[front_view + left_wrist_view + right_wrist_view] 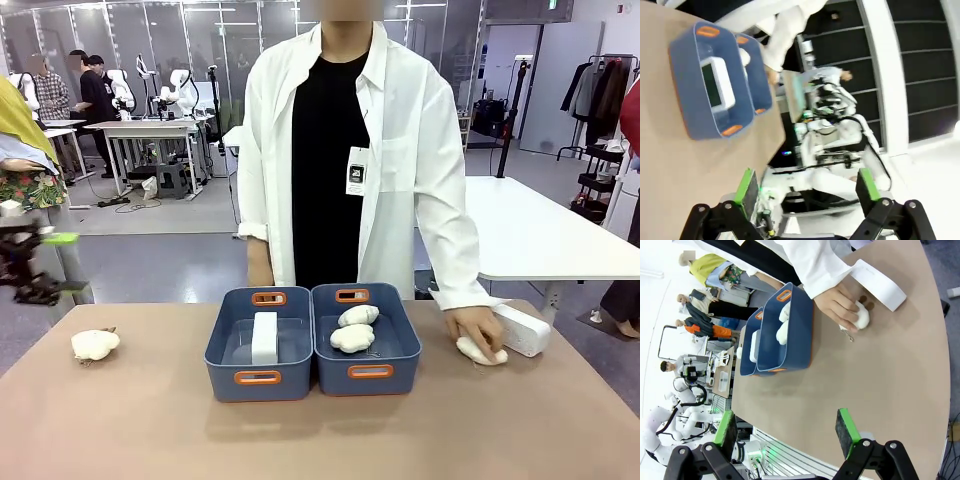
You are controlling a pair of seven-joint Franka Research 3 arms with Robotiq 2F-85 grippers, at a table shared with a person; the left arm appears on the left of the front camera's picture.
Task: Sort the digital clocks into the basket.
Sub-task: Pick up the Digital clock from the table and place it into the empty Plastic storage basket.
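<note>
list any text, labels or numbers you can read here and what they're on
None of the text here is legible.
badge on the person's white shirt: dark print, too small to read.
green sign up by the ceiling: too small to read.
digital clock in the basket: screen dark, no digits.
</note>
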